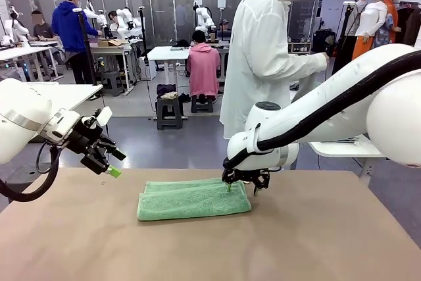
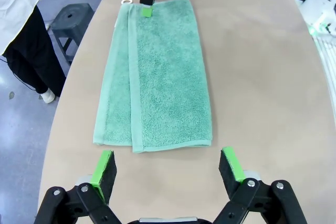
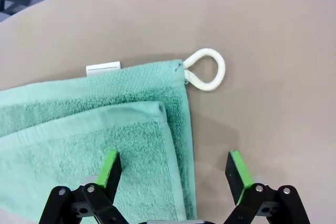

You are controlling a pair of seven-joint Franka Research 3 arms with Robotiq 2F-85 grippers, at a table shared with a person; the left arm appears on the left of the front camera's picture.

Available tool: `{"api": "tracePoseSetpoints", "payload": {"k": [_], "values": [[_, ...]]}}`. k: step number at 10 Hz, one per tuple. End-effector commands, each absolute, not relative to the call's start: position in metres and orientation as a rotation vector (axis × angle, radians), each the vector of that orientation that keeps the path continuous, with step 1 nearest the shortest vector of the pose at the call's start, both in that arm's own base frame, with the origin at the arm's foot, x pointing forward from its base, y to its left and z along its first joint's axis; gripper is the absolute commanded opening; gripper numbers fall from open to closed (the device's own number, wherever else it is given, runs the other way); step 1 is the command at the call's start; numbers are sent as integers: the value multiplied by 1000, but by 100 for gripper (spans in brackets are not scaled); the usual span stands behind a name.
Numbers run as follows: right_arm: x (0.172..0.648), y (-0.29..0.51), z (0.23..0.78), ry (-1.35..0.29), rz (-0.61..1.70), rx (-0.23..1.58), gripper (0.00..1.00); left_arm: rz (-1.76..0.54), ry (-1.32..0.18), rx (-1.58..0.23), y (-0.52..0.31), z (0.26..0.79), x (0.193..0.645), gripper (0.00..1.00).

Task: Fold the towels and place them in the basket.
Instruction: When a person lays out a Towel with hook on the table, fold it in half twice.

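Towel [image 1: 194,199], mint green terry, one item, folded lengthwise into a narrow band with a strip of the under layer showing along the far edge. It lies flat at mid-surface [image 1: 316,241]. Its long axis runs 9 to 3 o'clock in the front view and 12 to 6 o'clock in the left wrist view. A white hanging loop [image 3: 206,70] sits at the far corner of the 3 o'clock end, resting on bare surface, with a white label [image 3: 103,68] on the far edge beside it.

Right end effector [image 1: 242,185]: arm reaches in from 3 o'clock, wrist bent over, fingers pointing straight down at the towel's 3 o'clock end. Jaws are apart, one pad over the cloth and one over bare surface. Contact with the cloth cannot be told.

Left end effector [image 1: 116,162]: raised above the surface at 9 o'clock of the towel, near it but not touching. Fingers are tilted toward 4 o'clock, jaws apart, nothing held.

Person [image 1: 263,57]: white coat, standing at 12 o'clock beyond the surface.
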State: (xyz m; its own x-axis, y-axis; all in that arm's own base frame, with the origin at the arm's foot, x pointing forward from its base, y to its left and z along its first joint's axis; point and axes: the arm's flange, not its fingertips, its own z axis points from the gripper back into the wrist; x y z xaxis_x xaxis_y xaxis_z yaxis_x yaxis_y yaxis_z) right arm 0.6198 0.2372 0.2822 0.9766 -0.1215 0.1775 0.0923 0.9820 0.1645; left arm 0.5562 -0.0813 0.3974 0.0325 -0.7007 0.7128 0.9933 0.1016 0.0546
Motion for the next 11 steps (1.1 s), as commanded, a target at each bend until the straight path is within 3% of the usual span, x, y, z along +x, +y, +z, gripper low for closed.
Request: {"api": "tracePoseSetpoints", "payload": {"k": [1,3,6,9,10,11], "values": [[624,250,278,-206,-156,120,100,-1407,-684,-538,-81,398,556,99],[622,252,277,-166,-170,100,100,-1407,-684,-538,-81,398,556,99],[620,256,276,-126,-162,51,69,-1407,-684,-538,-81,398,556,99],[618,263,274,-94,-194,-39,45,-1407,-684,-538,-81,398,556,99],[617,266,274,-91,-186,-36,32,-1407,-684,-538,-81,398,556,99],[618,268,274,-91,-180,-38,26,-1407,-684,-538,-81,398,556,99]]}}
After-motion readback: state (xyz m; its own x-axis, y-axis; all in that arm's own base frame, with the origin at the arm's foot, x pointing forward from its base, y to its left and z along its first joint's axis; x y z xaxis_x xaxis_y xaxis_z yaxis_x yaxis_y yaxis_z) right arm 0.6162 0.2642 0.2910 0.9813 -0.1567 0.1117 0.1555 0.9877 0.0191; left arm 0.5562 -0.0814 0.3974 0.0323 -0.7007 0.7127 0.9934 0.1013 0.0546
